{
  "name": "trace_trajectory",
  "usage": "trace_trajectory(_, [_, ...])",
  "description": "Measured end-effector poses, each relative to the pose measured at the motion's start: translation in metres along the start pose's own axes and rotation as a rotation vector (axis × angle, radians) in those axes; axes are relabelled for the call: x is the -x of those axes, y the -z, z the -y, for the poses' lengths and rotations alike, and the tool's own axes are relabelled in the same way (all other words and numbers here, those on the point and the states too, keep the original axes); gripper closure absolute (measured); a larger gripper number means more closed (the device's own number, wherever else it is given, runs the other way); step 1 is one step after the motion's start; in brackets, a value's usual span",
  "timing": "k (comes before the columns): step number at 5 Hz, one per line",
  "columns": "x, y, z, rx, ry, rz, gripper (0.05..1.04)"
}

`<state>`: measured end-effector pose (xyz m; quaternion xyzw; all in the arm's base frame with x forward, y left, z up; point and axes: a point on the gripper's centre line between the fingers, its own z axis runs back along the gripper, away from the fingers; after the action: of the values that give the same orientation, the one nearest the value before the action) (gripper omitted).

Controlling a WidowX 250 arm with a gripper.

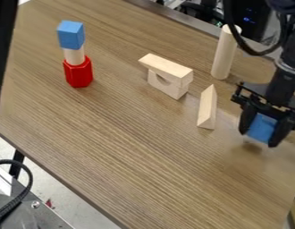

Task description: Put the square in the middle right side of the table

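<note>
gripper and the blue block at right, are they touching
Touching. The camera view shows the gripper's two fingers against opposite sides of the blue block, with no visible gap.

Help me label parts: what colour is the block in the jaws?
Blue square block, best seen in the camera view.

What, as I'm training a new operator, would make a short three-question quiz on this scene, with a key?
1. What is in the gripper?
A) a wooden arch
B) a blue block
C) a triangular wooden prism

2. True or false: the tall wooden cylinder stands on end.

3. Fill in: in the stack, the part between the blue cube and the red hexagonal block is a pale ____.

Key: 1. B; 2. true; 3. cylinder
</note>
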<state>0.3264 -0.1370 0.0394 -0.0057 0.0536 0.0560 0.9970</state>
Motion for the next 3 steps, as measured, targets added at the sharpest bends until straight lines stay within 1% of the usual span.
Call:
trace_trajectory(1, [-0.003,0.008,0.000,-0.002,0.007,0.010,0.493])
trace_trajectory(2, [-0.003,0.017,-0.001,-0.011,0.003,0.016,0.465])
trace_trajectory(3, [-0.003,0.022,-0.002,0.000,-0.052,0.022,0.376])
